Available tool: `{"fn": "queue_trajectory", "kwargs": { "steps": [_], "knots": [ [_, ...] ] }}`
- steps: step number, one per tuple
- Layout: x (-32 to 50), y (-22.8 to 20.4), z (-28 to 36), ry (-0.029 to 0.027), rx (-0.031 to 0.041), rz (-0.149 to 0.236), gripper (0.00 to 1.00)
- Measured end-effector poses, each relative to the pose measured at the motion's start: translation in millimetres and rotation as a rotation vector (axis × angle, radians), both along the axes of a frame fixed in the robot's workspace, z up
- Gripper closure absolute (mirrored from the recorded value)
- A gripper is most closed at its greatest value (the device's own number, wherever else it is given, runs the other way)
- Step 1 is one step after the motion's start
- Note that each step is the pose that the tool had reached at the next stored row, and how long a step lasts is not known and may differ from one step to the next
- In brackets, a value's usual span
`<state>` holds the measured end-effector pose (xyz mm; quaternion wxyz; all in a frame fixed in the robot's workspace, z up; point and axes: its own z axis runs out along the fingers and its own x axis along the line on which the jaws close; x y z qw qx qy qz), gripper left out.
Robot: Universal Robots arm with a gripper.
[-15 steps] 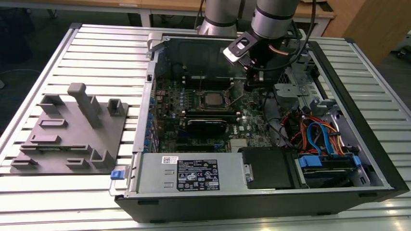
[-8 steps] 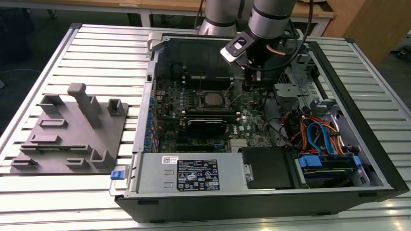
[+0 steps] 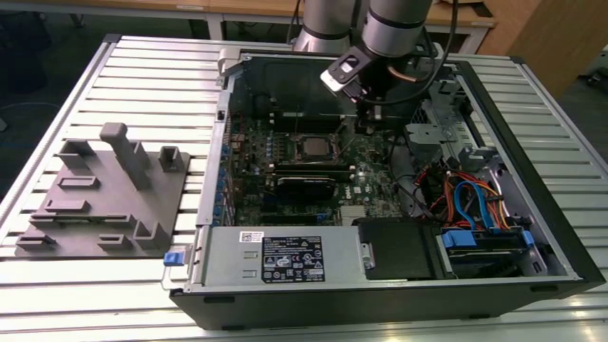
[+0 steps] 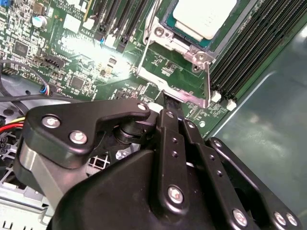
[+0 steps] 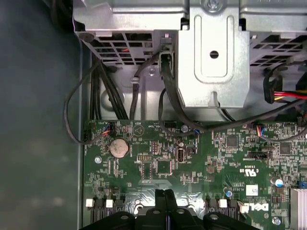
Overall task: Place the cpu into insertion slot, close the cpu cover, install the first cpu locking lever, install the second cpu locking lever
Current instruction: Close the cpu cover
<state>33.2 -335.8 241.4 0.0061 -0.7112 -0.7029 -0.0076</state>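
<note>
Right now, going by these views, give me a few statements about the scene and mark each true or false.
1. The cpu sits in the insertion slot. True.
2. The gripper carries the cpu. False: its shut fingertips are at a silvery lever beside the slot.
3. The computer case lies open on the slatted table. True.
4. The grey fixture lies on the exterior view's right of the case. False: it lies on the left.

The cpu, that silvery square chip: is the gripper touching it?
Apart. The second wrist view shows the gripper clear of the cpu, with a stretch of green circuit board between them.
</note>
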Motion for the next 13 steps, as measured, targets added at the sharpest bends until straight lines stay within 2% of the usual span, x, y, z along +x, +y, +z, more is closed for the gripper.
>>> {"fn": "queue_trajectory", "kwargs": {
  "steps": [13],
  "knots": [
    [-8.8,0.0,0.0,0.0,0.0,0.0,0.9]
  ]
}}
